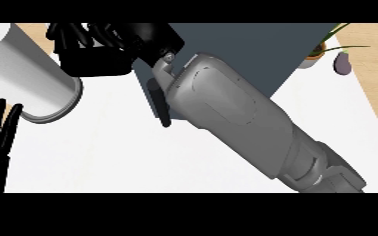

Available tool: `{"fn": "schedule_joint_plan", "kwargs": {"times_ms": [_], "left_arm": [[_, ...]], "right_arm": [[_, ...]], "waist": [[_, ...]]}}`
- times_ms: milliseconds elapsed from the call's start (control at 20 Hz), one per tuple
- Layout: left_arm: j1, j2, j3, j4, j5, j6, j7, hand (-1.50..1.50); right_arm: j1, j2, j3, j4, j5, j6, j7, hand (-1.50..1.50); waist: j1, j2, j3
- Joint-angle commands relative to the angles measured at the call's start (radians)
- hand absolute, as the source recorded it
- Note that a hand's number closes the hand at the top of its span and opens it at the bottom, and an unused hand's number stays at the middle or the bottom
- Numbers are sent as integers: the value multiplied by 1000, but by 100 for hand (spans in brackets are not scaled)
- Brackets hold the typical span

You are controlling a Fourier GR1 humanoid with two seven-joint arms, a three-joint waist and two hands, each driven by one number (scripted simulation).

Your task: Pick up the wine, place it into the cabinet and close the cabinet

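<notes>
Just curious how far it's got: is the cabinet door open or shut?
Cannot tell. The right forearm hides most of the cabinet's front; only its black handle shows.

The dark grey box-shaped cabinet [273,55] stood on the white desk [118,150] at the back. Right of the cabinet, a small potted green plant [321,52] stood just beside it, and a purple aubergine [342,63] lay beyond the plant. Left of the cabinet, the right hand [96,47] hovered, its forearm crossing the cabinet's front.
</notes>
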State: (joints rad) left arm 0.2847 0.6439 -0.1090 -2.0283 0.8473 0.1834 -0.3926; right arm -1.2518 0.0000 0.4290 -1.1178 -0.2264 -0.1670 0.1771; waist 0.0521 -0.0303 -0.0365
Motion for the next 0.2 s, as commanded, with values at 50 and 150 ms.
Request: {"fn": "schedule_joint_plan", "kwargs": {"times_ms": [50,150], "left_arm": [[-8,-3,5,11,-1,-6,3,-150],[-24,-4,4,-2,-3,11,14,-150]], "right_arm": [[31,-116,-82,138,25,-22,-15,150],[9,-112,-90,154,22,-17,-23,150]], "waist": [[-36,44,35],[-36,44,35]]}}
